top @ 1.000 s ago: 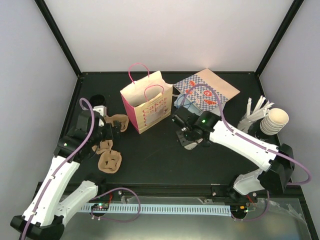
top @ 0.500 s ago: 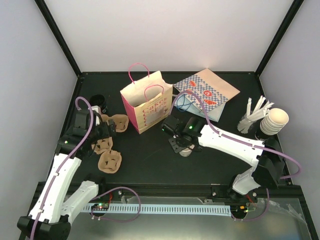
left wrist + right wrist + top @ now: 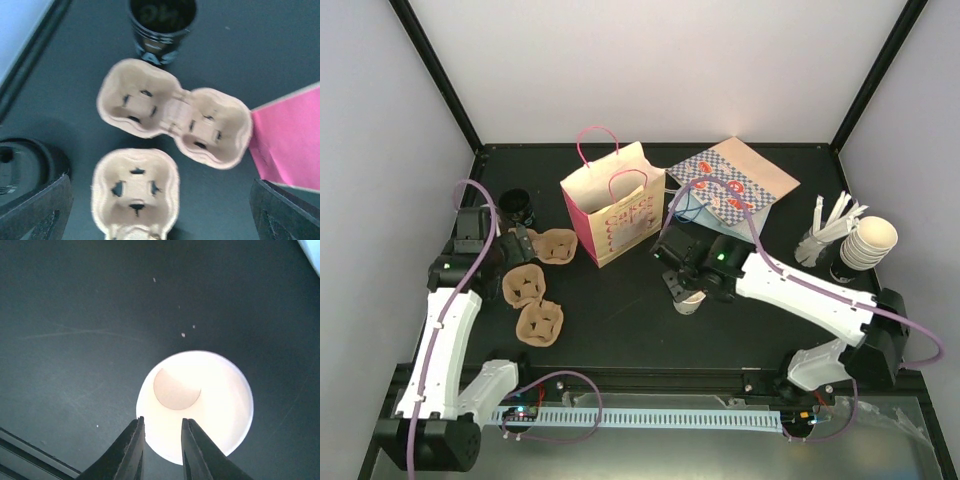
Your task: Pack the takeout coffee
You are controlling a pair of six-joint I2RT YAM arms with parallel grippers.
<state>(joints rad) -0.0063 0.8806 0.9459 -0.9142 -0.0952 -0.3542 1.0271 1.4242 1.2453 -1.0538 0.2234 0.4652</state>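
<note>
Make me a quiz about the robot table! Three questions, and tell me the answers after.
1. True or false: the white paper cup under the right gripper stands upright with nothing in it.
2. What lies below the open left gripper? A) a banana B) brown cup carriers C) a spoon
3. Which bag stands upright, the pink bag or the patterned bag?

Key: 1 true; 2 B; 3 the pink bag, while the patterned bag lies flat.
</note>
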